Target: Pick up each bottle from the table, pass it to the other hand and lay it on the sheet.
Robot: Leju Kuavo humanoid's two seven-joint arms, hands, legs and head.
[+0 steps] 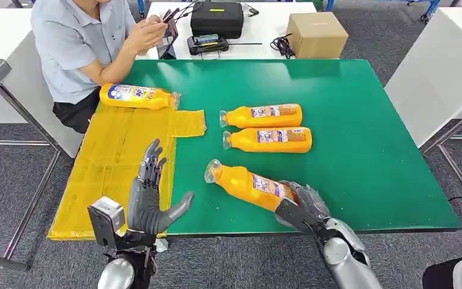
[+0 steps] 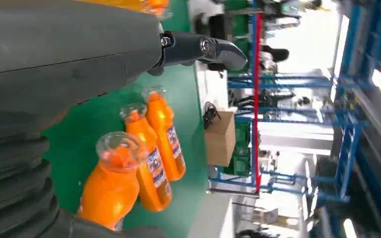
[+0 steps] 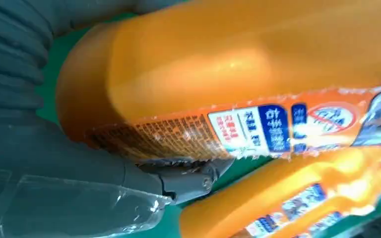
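Right robot hand [image 1: 301,208] grips nearest bottle [image 1: 246,183] at its base; left robot hand [image 1: 150,195] wide, empty; I'd lift level, meet left over yellow sheet [image 1: 114,156].

Our count on the table
We see four orange bottles [image 1: 249,184] [image 1: 261,115] [image 1: 267,139] [image 1: 137,96] and one yellow sheet [image 1: 111,162].

Glossy plastic bottle [image 1: 249,184], matt green table [image 1: 361,150]
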